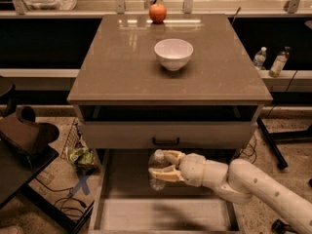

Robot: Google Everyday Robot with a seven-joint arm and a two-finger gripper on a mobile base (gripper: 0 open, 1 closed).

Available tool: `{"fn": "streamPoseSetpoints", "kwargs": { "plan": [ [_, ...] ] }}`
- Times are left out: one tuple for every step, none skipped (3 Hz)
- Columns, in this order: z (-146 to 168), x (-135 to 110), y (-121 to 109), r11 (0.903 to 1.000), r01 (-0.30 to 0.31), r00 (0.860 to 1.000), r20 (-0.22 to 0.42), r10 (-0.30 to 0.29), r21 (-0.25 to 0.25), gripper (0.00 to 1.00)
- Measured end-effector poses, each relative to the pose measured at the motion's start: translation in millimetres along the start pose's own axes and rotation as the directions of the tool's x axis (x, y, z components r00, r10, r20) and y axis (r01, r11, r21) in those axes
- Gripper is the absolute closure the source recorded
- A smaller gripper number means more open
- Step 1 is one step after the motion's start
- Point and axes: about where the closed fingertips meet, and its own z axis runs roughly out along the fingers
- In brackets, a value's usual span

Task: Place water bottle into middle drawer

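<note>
Step in hand: lowering and release.

The gripper (165, 165) reaches in from the right side of the middle drawer (161, 214) and sits over its rear half, just under the closed drawer front (165, 134) directly above it. Its 2 fingers (169, 155) are pinched on the water bottle (156, 183), 1 near the cap and 1 lower on the ribbed body. The bottle stands roughly upright, cap up, inside the drawer's outline and a little left of its centre line. You cannot tell from this angle whether the base touches the drawer floor.

How to do it well:
1. Judged from the pose, go straight down. No sideways travel looks needed, since both side walls of the drawer are well apart from the bottle.
2. Watch the cap against the drawer front above the drawer, where clearance looks slim. Do not lift.
3. Let the base settle on the drawer floor before you spread the fingers. A thin ribbed bottle will likely topple if dropped.
4. Release slowly, then pull the arm back out toward the right side of the drawer, staying low.

Risk: the upper finger could drag the cap on exit.
</note>
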Motion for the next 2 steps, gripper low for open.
{"fn": "streamPoseSetpoints", "kwargs": {
  "plan": [
    [31,38,1,0.9931,0.026,0.999,0.048,-0.02,-0.115,1.0],
    [44,61,4,0.9832,0.048,0.998,0.048,-0.04,-0.176,1.0]
  ]
}}
